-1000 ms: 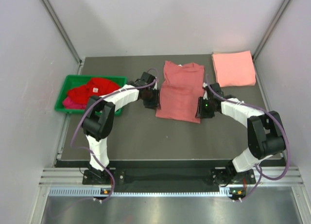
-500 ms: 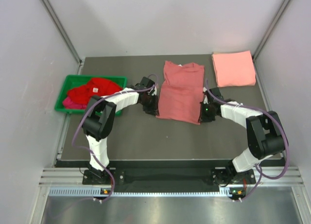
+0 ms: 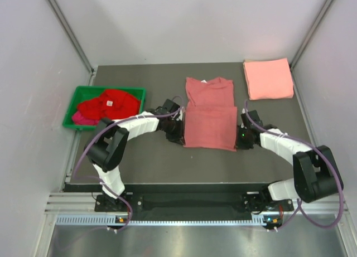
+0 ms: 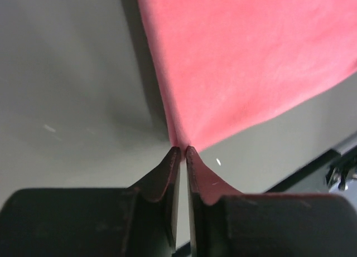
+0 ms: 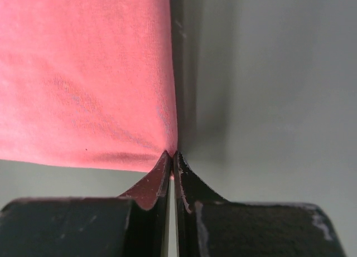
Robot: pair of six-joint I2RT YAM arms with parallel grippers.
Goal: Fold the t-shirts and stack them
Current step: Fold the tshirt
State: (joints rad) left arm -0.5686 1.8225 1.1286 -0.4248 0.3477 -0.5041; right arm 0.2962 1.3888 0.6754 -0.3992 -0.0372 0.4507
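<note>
While the left pincer (image 4: 181,150) and right pincer (image 5: 172,155) clamp the rose-red t-shirt (image 3: 209,122), a green bin (image 3: 100,88) sits left.

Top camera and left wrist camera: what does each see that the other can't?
Only the top view shows the green bin of red shirts, the folded salmon shirt and the right pincer. Only the left wrist view shows the left pincer clamped shut on cloth. Both show the rose-red shirt and the dark table.
</note>
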